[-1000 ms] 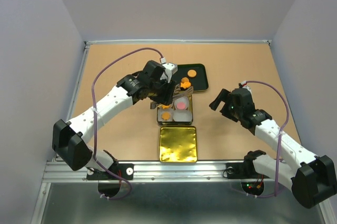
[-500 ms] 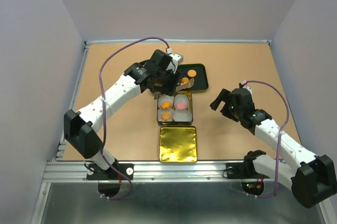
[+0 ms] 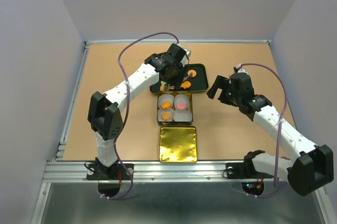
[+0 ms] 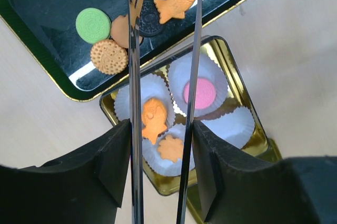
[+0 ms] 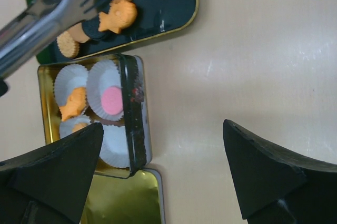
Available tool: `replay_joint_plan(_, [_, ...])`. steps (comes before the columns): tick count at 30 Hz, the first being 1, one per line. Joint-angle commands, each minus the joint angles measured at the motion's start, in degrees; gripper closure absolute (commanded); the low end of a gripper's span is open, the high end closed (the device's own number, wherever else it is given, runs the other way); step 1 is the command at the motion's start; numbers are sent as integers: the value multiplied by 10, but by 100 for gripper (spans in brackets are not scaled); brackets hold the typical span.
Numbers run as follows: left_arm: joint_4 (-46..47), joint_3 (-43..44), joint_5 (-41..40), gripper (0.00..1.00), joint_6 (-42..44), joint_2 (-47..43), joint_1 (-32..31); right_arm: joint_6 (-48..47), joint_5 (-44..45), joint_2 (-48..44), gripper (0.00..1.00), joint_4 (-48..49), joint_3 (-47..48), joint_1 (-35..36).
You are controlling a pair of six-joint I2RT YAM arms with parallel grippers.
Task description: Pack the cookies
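My left gripper [image 4: 160, 174] is shut on metal tongs [image 4: 135, 77], whose arms stand apart with their tips over the dark tray [image 4: 47, 3]. On the tray lie a green cookie [image 4: 93, 25], a round orange cookie [image 4: 109, 56], an orange fish cookie [image 4: 176, 0] and others. The gold tin [image 4: 239, 84] holds white paper cups with an orange fish cookie [image 4: 153, 119], an orange leaf-shaped cookie [image 4: 171, 148] and a pink cookie [image 4: 200, 93]; one cup [image 4: 234, 126] is empty. In the top view the left gripper [image 3: 171, 70] is over the tray. My right gripper [image 3: 221, 90] is open and empty, right of the tin [image 3: 158, 109].
The tin's gold lid [image 3: 178, 143] lies flat just in front of the tin. The tray [image 3: 200, 82] touches the tin's far edge. Grey walls and a metal rail bound the brown table [image 3: 116, 124].
My left arm has swung with the tongs from over the tin back to the tray. A second orange cookie now lies in the tin. My right gripper has moved a little farther away.
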Motion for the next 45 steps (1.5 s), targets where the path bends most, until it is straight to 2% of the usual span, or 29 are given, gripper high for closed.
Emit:
replay_joint_plan(1, [12, 46, -17, 43, -9, 13, -2, -54, -43, 32, 0, -14, 72, -2])
replay_joint_plan(6, [10, 100, -21, 43, -13, 74, -2, -100, -37, 54, 0, -39, 104, -2])
replay_joint_plan(15, [-5, 177, -20, 43, -21, 156, -2, -148, -6, 40, 0, -54, 95, -2])
replay_joint_plan(23, [-6, 177, -5, 44, -19, 178, -4, -150, 5, 35, 0, -56, 83, -1])
replay_joint_plan(34, [-12, 173, -24, 44, -18, 189, -14, -154, 15, 31, 0, -55, 80, -1])
replay_joint_plan(45, [-25, 172, -42, 55, -24, 195, -20, -153, 17, 25, 0, -55, 77, 2])
